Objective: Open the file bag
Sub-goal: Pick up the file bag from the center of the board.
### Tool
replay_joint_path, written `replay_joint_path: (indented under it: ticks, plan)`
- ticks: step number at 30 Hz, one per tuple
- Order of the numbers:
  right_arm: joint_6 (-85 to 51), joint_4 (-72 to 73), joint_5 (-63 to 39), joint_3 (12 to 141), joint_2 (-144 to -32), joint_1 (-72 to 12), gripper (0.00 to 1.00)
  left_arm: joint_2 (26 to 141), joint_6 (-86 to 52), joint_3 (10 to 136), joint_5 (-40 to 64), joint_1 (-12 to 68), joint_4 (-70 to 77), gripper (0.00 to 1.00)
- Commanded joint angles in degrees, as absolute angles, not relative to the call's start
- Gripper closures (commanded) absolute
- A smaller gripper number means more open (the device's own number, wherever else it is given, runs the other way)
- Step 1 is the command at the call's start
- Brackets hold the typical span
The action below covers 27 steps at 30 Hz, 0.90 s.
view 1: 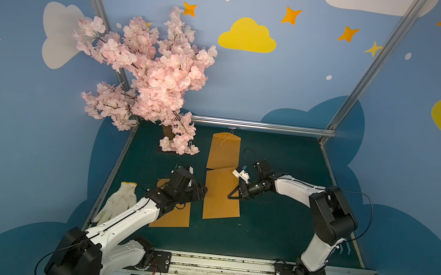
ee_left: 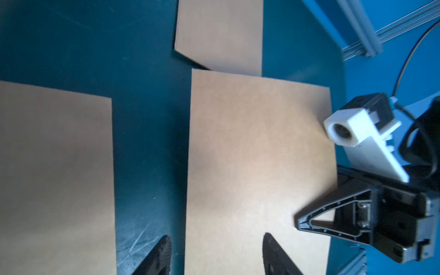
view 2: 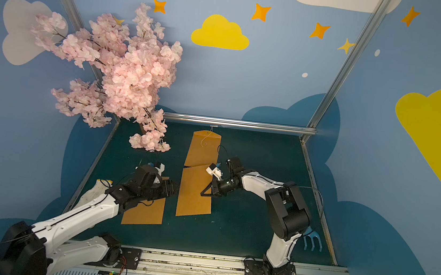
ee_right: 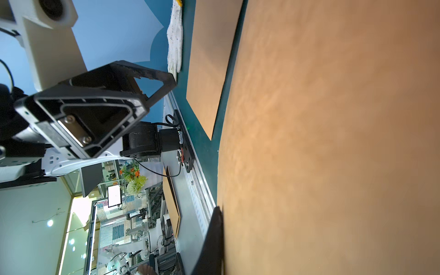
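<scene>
Showing a second flat brown paper bag [view 1: 174, 218] lying near-left of the middle brown kraft-paper file bag [view 1: 221, 199], with a white knitted work glove [view 1: 119, 200] further to its left and a blue pronged plastic tool [view 2: 313, 241] well off to its right. Holding the left jaws partly open over that middle bag's left edge, gripping nothing. Resting the right jaws fully closed at its right edge; not being able to tell whether paper is pinched. Meeting, at its far end, a third brown paper bag [view 1: 225, 151] with a rounded flap and white string. Standing far-left of it, a pink artificial blossom tree [view 1: 150, 80], everything sitting on the dark green bench [view 1: 274, 227].
</scene>
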<state>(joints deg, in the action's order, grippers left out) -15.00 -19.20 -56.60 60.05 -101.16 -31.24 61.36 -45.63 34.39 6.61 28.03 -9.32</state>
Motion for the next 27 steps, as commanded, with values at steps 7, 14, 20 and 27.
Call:
replay_joint_path:
  ticks: [7,14,20,27]
  plan:
    - [-7.0,-28.5,-59.5,61.5,-90.6,-29.8,1.0,66.5,-54.8,31.1,29.0,20.9,14.4,0.36]
    - [-6.9,-29.5,-61.3,61.3,-85.1,-29.8,1.0,69.1,-55.8,33.0,30.5,20.6,19.1,0.33]
    - [-6.7,-29.8,-62.1,61.5,-83.5,-29.8,1.0,69.2,-56.5,34.4,30.4,20.5,21.8,0.34]
    - [-6.5,-29.9,-61.9,61.8,-84.5,-29.8,1.0,71.2,-58.7,36.3,32.1,20.4,26.5,0.44]
